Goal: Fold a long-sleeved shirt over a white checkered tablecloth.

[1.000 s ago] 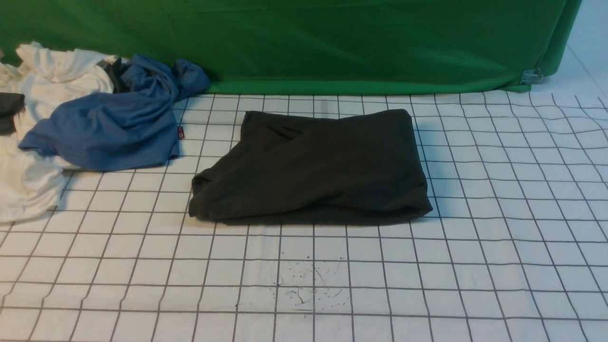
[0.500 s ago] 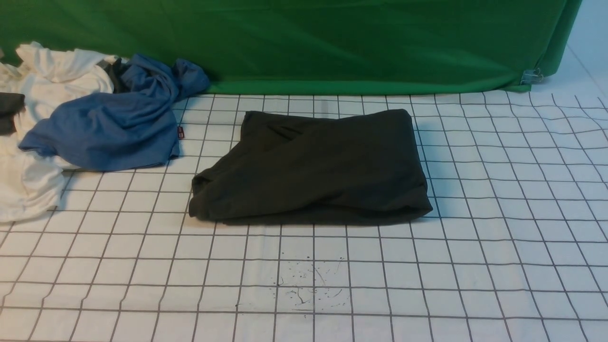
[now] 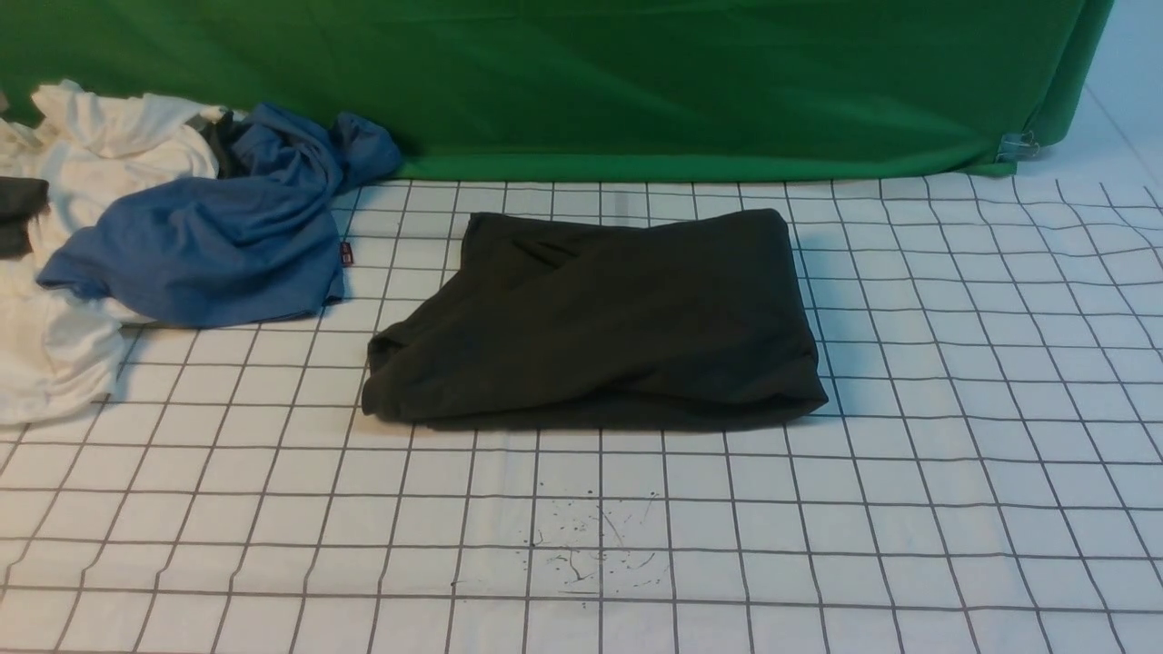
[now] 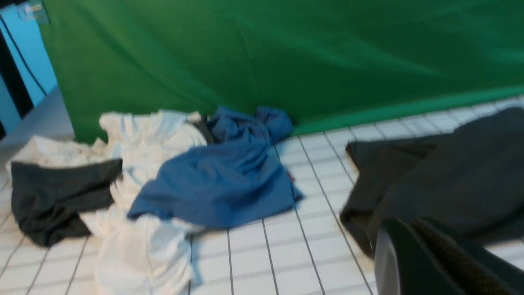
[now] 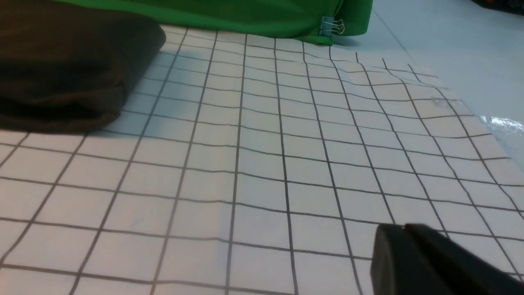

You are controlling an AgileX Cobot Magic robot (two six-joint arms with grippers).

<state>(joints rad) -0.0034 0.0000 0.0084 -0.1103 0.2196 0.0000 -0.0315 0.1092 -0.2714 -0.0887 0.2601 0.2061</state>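
The long-sleeved shirt lies folded into a dark, rough rectangle in the middle of the white checkered tablecloth. No print or label shows on it. Neither arm appears in the front view. In the left wrist view my left gripper is shut and empty, hanging near the shirt's left corner. In the right wrist view my right gripper has its fingers pressed together with nothing held. It hovers over bare tablecloth, well to the right of the shirt.
A blue garment and a white garment are heaped at the far left, with a dark cloth piece beside them. A green backdrop closes the back, clipped at its right corner. Ink specks mark the cloth in front.
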